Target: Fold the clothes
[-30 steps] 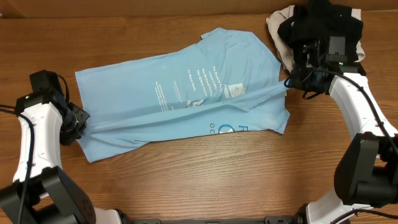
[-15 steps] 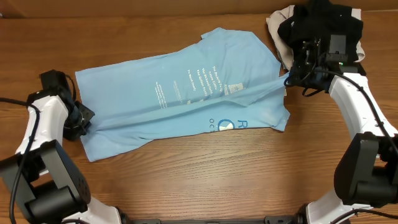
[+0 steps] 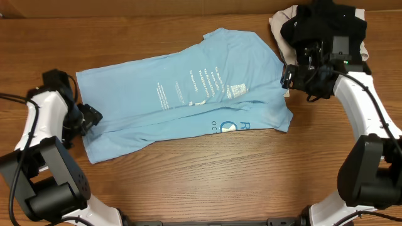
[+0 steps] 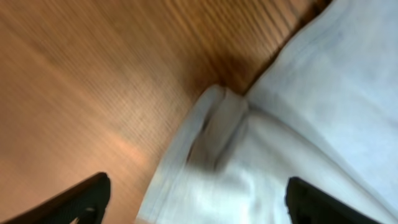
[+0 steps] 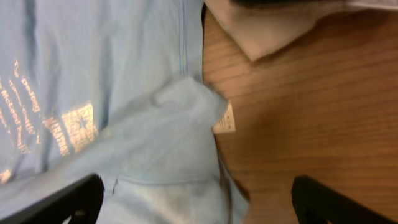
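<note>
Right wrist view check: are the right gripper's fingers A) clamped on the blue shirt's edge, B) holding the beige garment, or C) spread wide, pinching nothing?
C: the right gripper has its fingers far apart at the frame's bottom corners, and the blue shirt lies bunched and loose between them.

Sky-blue T-shirt (image 3: 188, 94) across wooden table (image 3: 220, 182)

Brown wooden table (image 3: 207, 182): the whole near strip, in front of the light sky-blue cotton T-shirt (image 3: 182, 100), lies bare and passable. There is also bare wood left of the shirt and along its far side.

Obstruction at far right: a heaped black garment (image 3: 326, 22) over a beige garment (image 3: 278, 24), just beside the shirt's right edge. The gap there is narrow, and the right gripper (image 3: 287, 76), jaws spread, occupies it.
</note>
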Controlling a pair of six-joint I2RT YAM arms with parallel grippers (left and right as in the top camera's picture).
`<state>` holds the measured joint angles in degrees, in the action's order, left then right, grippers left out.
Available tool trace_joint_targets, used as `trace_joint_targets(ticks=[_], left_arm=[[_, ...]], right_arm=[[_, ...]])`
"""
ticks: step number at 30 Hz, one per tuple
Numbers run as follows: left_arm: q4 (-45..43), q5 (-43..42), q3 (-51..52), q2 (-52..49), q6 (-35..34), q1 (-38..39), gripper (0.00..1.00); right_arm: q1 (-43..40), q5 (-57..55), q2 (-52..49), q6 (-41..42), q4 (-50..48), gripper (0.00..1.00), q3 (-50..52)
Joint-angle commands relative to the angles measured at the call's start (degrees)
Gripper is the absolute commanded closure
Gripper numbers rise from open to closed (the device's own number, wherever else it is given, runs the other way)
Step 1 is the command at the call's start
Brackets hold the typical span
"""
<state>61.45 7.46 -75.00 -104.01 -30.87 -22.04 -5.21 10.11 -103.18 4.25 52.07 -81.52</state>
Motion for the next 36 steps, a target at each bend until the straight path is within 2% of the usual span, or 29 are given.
trace_joint_targets(ticks=[1, 6, 11, 17, 22, 26, 27, 28, 29, 31, 33, 36], left_arm=[[5.88, -1.84, -9.88, -0.11, 3.89, -0.48, 0.05], [17.9, -4.59, -21.03, 0.59, 6.58, 0.09, 0.03], [24.3, -6.82, -21.05, 5.97, 6.99, 2.21, 0.01], [23.06, -7.76, -9.81, 16.31, 5.55, 3.34, 0.02], [14.6, -7.04, 5.51, 24.92, 2.08, 3.32, 0.06], [8.11, -6.88, 14.36, 26.64, -0.68, 3.32, 0.1], [6.43, -6.86, 16.17, 26.38, -0.92, 3.32, 0.12], [4.44, -6.86, 18.01, 26.08, -0.9, 3.32, 0.22], [2.86, -6.75, 19.39, 25.86, -0.9, 3.3, 0.4], [-0.35, -5.62, 22.34, 25.22, -1.03, 3.26, 0.55], [-2.34, -3.61, 24.3, 24.79, -1.97, 3.17, 0.56], [-4.37, -0.02, 26.05, 24.61, -3.02, 2.71, 0.5]], right_arm=[[-0.17, 1.14, 3.61, -0.2, 4.39, 0.0, -7.87], [-0.17, 3.08, 7.65, 0.24, 14.73, 0.0, -13.07], [-0.15, 2.89, 10.73, 0.61, 26.01, 0.0, -13.05], [-0.15, 2.38, 11.3, 1.99, 31.28, 0.0, -12.22], [-0.15, 2.43, 11.3, 3.28, 29.7, 0.05, -6.88], [0.09, 2.69, 11.3, 3.3, 26.88, 0.11, -1.86], [0.22, 2.69, 11.3, 3.3, 26.27, 0.12, -0.98], [0.37, 2.64, 11.3, 3.3, 25.75, 0.14, -0.2], [0.52, 2.64, 11.3, 3.3, 25.4, 0.17, 0.33], [0.81, 2.67, 11.3, 3.3, 24.41, 0.2, 1.38], [0.87, 2.64, 11.28, 3.28, 24.0, 0.21, 1.75], [0.87, 2.64, 11.28, 3.28, 23.56, 0.21, 1.84]])
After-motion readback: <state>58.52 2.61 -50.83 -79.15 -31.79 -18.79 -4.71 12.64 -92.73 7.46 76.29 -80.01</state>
